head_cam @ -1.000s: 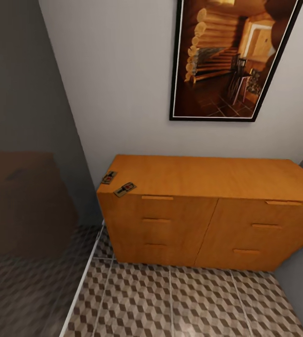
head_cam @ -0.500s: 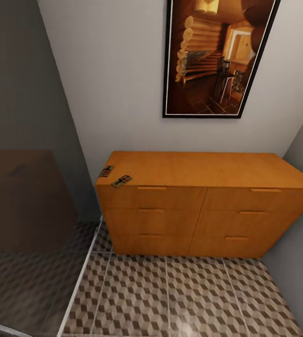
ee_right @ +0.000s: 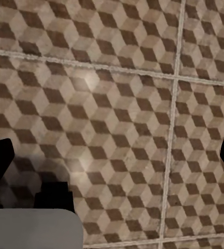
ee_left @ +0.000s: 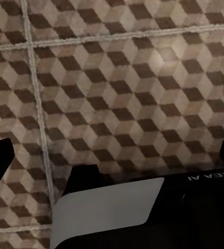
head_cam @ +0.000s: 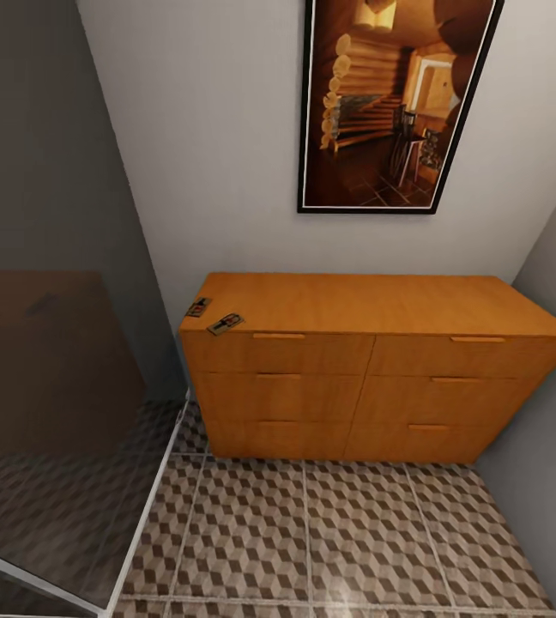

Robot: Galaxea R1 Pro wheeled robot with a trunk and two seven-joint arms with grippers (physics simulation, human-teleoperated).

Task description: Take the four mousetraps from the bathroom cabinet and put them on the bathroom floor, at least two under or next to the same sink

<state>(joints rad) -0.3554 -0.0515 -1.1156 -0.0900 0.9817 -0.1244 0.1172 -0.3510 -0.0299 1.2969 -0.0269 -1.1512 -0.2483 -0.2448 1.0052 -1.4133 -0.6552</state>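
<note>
Two mousetraps (head_cam: 218, 316) lie on top of the orange-brown cabinet (head_cam: 372, 369) at its left front corner, one (head_cam: 226, 324) right at the front edge above the top-left drawer, the other (head_cam: 198, 306) just behind it near the left end; any further traps cannot be made out from here, and may sit in the closed drawers; both wrist cameras look straight down at the bathroom floor (head_cam: 312, 532), with the left pincer (ee_left: 112, 155) and right pincer (ee_right: 112, 155) each showing a dark fingertip at either side of the frame, well apart and holding nothing, so both read as spread. The likely hazards: the traps are tiny, flat and perched at the very corner, so a clumsy approach could nudge one over the edge or down the gap beside the glass partition (head_cam: 55, 386) to the left; a flat slab on smooth wood gives the fingers little to bite; the partition also crowds the left arm's reach. The room is a narrow alcove, pale walls at the back and right, a framed picture of a log-cabin interior (head_cam: 389, 103) hung above the cabinet; the floor is large tiles in a brown, beige and white cube print with pale grout, glossy enough to catch a light.
</note>
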